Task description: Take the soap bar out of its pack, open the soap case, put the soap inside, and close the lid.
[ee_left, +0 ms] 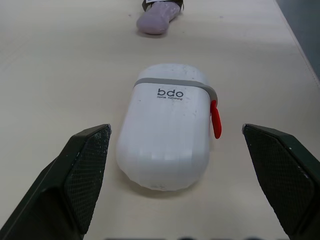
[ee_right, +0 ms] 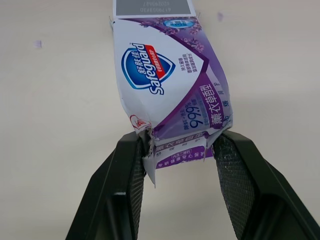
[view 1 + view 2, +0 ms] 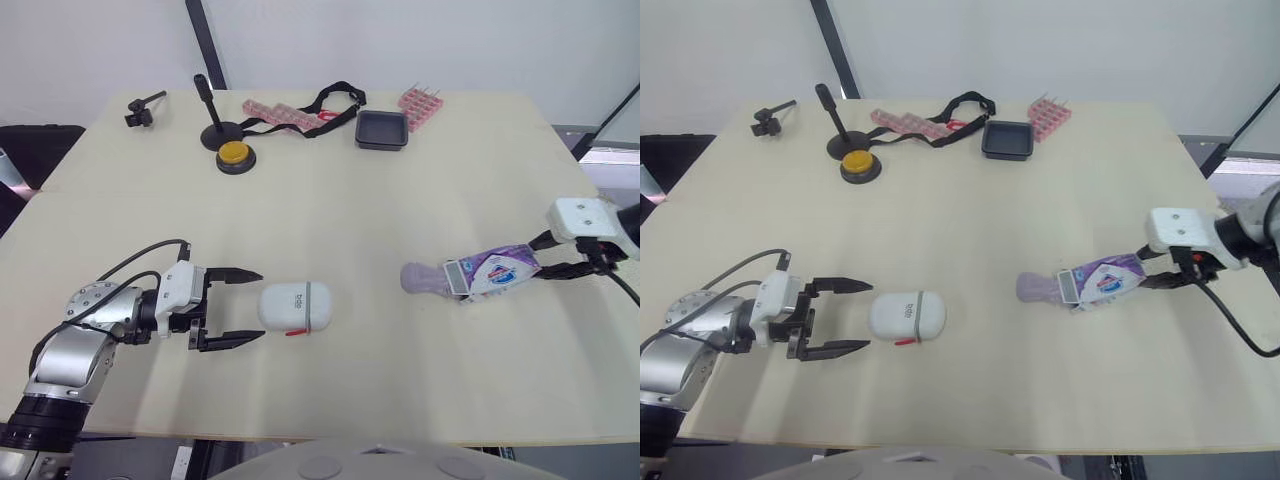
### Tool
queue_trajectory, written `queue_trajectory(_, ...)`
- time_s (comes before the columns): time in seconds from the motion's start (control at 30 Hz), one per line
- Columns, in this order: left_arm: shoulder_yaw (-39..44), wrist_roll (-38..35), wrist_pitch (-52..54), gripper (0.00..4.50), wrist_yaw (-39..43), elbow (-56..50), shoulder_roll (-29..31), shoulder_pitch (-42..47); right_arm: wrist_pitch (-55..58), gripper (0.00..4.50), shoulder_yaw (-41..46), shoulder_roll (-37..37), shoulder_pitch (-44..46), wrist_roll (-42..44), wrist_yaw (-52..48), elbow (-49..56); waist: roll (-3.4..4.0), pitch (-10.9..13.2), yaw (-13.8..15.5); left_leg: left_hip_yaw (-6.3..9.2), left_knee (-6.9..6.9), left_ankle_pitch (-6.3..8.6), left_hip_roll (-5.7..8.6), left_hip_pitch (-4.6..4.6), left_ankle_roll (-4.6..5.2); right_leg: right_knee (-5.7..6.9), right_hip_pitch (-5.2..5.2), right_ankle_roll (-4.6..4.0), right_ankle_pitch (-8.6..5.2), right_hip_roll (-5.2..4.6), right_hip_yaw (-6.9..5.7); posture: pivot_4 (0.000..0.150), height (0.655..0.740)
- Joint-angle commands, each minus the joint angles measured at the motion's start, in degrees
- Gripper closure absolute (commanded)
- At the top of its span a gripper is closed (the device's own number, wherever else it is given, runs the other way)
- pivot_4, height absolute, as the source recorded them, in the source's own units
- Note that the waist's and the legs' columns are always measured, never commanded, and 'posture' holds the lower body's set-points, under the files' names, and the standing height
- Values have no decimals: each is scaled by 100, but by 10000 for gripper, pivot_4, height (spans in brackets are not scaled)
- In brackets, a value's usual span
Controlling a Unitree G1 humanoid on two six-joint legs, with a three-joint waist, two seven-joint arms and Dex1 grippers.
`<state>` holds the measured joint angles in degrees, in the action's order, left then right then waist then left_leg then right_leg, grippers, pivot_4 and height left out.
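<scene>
A white soap case [image 3: 295, 306] with a grey band and a red tab lies shut on the table at front left; it shows large in the left wrist view [image 1: 167, 137]. My left gripper [image 3: 236, 307] stands open just left of the case, one finger on each side of its near end, not touching. At the right, my right gripper [image 3: 560, 258] is shut on the end of the purple and white soap pack [image 3: 497, 270] [image 2: 167, 85]. A lilac soap bar [image 3: 427, 277] sticks out of the pack's far end onto the table.
At the back of the table are a yellow button [image 3: 236, 157], a black stand [image 3: 212, 120], a strap with pink strips [image 3: 300, 112], a black tray [image 3: 382, 130], a pink rack [image 3: 421, 105] and a small black clamp [image 3: 142, 110]. The table's right edge lies near my right gripper.
</scene>
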<state>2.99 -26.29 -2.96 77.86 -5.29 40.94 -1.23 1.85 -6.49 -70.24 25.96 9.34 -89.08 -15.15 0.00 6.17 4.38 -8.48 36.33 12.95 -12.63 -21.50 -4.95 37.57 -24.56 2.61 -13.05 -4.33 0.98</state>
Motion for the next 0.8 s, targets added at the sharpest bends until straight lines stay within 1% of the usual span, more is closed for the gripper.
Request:
queue_trajectory(0.03,-8,-10,-58,0,23,-39,27,72,-136,23563,506,-235,-20,151,-60,-378,0,0,-4,0,0,0,0,1,0,1,0,0,0,0,0,1500,7291)
queue_trajectory(0.13,-19,-7,-55,0,13,-40,26,82,-67,23563,751,-231,-48,272,-41,-690,0,0,-3,0,1,0,-1,1,1,1,0,0,0,1,0,1500,7291)
queue_trajectory(0.2,-29,-4,-48,0,-2,-52,17,90,200,23563,1000,-111,-43,459,123,-871,0,0,-3,0,2,0,-1,0,2,1,0,0,0,1,0,1500,7291)
queue_trajectory(0.27,-35,-9,-33,0,-30,-56,0,111,456,23563,1239,78,-84,617,410,-988,0,-1,-4,0,3,0,-1,0,3,1,0,-1,0,1,0,1500,7291)
queue_trajectory(0.33,-34,-58,17,0,-67,-72,-24,122,433,23563,1467,354,-255,617,919,-1041,-2,-2,-3,0,5,-1,-1,1,5,3,0,-2,1,1,-1,1500,7291)
queue_trajectory(0.4,-35,-101,58,0,-88,-76,-34,134,572,23563,1758,730,-385,637,1651,-996,-9,-6,1,0,8,-1,-2,1,6,4,0,-3,1,2,-1,1500,7291)
queue_trajectory(0.43,-35,-105,61,0,-91,-84,-32,129,873,23563,2019,1010,-439,740,2205,-908,-8,-7,2,1,9,-2,-2,0,7,4,0,-3,1,2,-1,1500,7291)
queue_trajectory(0.5,-22,-104,68,0,-100,-94,-28,129,1346,23563,2412,1430,-696,885,2966,-615,-5,-8,12,-1,11,-3,-1,0,8,7,-1,-4,2,3,1,1500,7291)
queue_trajectory(0.63,26,-134,102,0,-125,-86,-23,145,2066,23563,3101,2116,-1189,801,4690,-60,3,-11,61,0,9,-3,2,-3,8,5,-3,-4,2,2,0,1500,7291)
queue_trajectory(0.77,74,-241,161,0,-118,-88,-32,131,2843,23563,3654,2851,-1729,832,6075,932,5,-12,56,-1,8,-3,4,-1,5,3,-2,-3,2,2,4,1500,7291)
queue_trajectory(0.8,85,-272,180,0,-116,-86,-37,133,2950,23563,3725,2989,-1833,834,6294,1144,5,-12,53,-1,3,-2,2,1,4,3,-2,-3,2,4,4,1500,7291)
